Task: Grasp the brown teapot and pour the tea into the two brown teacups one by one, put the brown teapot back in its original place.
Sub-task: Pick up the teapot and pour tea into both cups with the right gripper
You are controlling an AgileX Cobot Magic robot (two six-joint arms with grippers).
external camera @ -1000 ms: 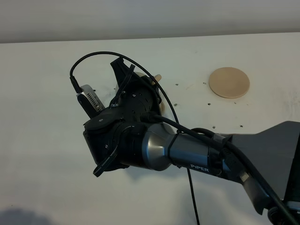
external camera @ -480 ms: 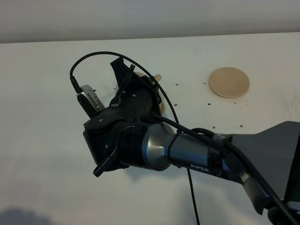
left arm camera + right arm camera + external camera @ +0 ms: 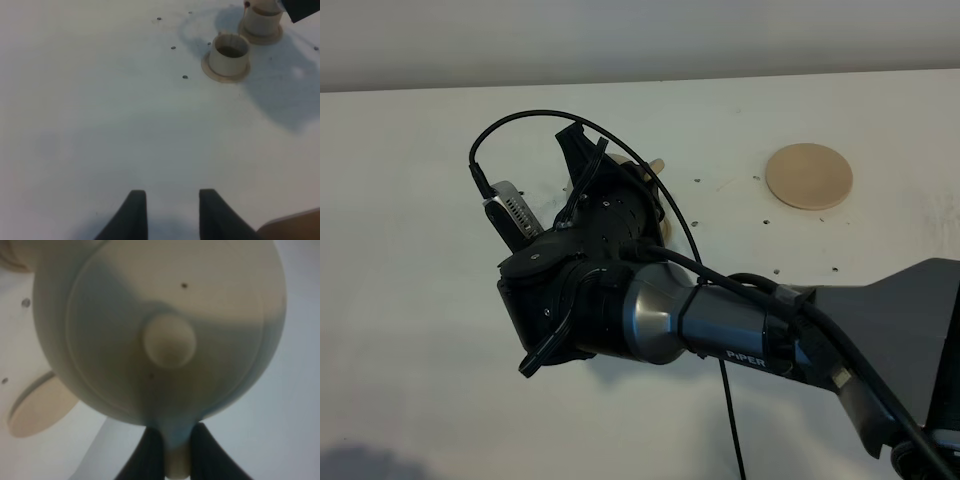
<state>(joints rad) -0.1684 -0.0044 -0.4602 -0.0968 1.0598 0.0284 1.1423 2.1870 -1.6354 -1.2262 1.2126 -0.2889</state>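
The right gripper (image 3: 172,445) is clenched on the straight handle of the squat, rounded light-tan teapot (image 3: 165,305). The teapot's lidded body fills the right wrist view, and the rim of a flat tan saucer (image 3: 40,407) peeks out beside it. From the high camera, the black right arm (image 3: 620,290) blocks nearly all sight of teapot and cups. The left gripper (image 3: 170,212) hangs released over the white table (image 3: 100,100), well apart from the two small light-tan cylindrical teacups (image 3: 229,52), which stand side by side on saucers. The flat round tan coaster disc (image 3: 808,176) lies at the right of the high view.
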